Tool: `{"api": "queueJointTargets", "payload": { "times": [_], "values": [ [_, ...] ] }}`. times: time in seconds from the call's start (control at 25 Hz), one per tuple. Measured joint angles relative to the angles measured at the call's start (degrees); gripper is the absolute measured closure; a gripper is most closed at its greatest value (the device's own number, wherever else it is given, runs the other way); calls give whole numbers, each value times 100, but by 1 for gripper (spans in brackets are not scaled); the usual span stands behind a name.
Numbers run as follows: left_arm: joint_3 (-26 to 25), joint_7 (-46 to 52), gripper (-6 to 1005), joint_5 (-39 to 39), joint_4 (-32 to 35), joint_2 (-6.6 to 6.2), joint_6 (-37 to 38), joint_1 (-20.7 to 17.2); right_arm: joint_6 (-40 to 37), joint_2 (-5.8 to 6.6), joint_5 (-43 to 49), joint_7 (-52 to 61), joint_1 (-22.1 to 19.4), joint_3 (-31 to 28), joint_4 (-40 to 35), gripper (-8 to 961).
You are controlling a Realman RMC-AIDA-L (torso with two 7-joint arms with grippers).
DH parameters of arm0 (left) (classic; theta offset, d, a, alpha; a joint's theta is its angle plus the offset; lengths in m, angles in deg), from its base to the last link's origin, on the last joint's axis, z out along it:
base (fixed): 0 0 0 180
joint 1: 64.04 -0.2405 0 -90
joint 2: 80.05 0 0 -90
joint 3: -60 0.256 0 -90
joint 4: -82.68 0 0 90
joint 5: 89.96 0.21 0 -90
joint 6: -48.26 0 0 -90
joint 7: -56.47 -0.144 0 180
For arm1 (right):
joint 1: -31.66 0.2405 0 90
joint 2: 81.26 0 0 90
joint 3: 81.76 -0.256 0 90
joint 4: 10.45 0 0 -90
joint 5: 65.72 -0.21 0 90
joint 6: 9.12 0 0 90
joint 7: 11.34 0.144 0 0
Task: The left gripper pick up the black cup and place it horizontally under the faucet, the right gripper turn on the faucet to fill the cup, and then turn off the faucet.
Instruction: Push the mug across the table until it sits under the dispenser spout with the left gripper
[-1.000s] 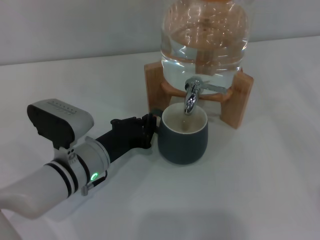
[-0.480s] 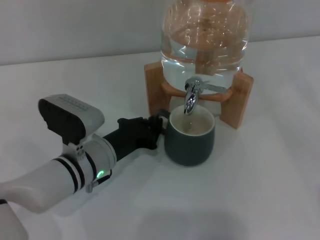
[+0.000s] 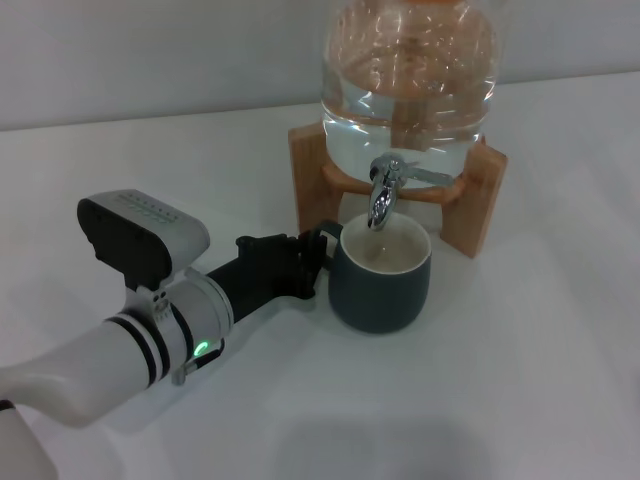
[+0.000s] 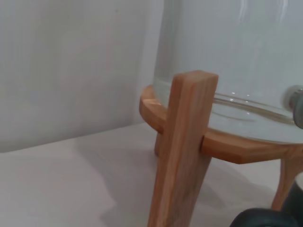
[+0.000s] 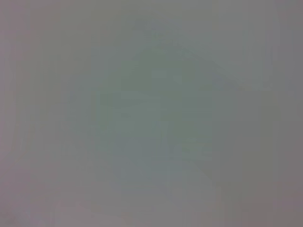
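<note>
The black cup (image 3: 380, 285) stands upright on the white table, its cream inside directly below the spout of the chrome faucet (image 3: 383, 195). The faucet is fixed to a big clear glass jar (image 3: 410, 80) holding water. My left gripper (image 3: 312, 260) reaches in from the left and is shut on the cup at its small handle. In the left wrist view a dark sliver of the cup (image 4: 260, 218) shows low down, with a bit of the faucet (image 4: 297, 104) at the edge. The right gripper is out of view; the right wrist view shows only blank grey.
A wooden stand (image 3: 470, 200) carries the jar; one of its posts (image 4: 182, 151) fills the left wrist view close up. The white table (image 3: 520, 380) stretches in front and to the right. A pale wall rises behind.
Over the last second my left arm slid right with the cup, keeping it under the spout. In the last half second hardly anything moved.
</note>
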Motion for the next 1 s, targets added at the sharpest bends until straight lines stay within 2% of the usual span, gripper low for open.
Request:
{"api": "queueJointTargets", "payload": {
  "times": [0.4,0.64,1.0],
  "values": [
    [-117,-5,824,33,34,-5,-1,-67,0,0,-19,-6,0,-1,0,98],
    [-116,-8,766,34,36,-8,-1,-53,0,0,-19,-9,0,-11,0,98],
    [-116,-11,764,5,97,-5,-2,-34,0,0,-18,-10,5,-16,0,98]
  ]
}}
